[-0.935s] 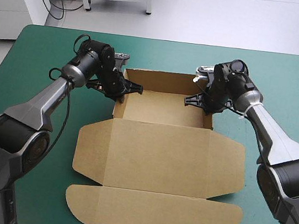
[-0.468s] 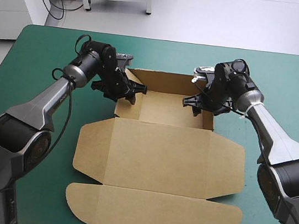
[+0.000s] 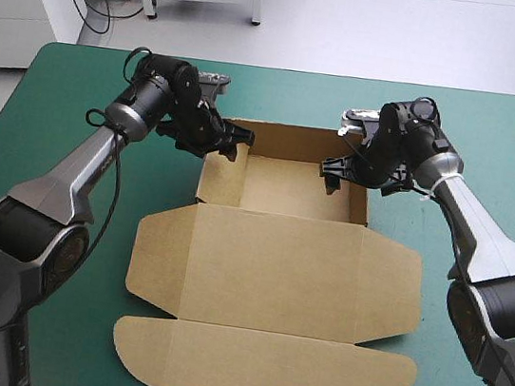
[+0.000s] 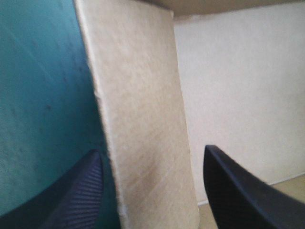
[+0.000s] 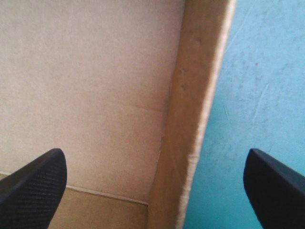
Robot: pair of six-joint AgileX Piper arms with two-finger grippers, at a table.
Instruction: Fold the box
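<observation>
The brown box [image 3: 276, 263] is lying in the middle of the teal-green counter [image 3: 73, 71]. Its far part is standing up as an open tray [image 3: 282, 187], and its lid is lying flat toward the near edge, ending in a rounded flap [image 3: 262, 368].

I am holding my left hand [image 3: 236, 142] spread at the tray's far left corner. The left wall [image 4: 143, 119] is standing upright between my black fingers [image 4: 71, 200], one outside over the counter and one inside over the floor. I cannot tell whether either is touching the board.

I am holding my right hand [image 3: 332, 173] spread wide across the right wall [image 5: 190, 143] in the same way, both fingers standing apart from it.
</observation>
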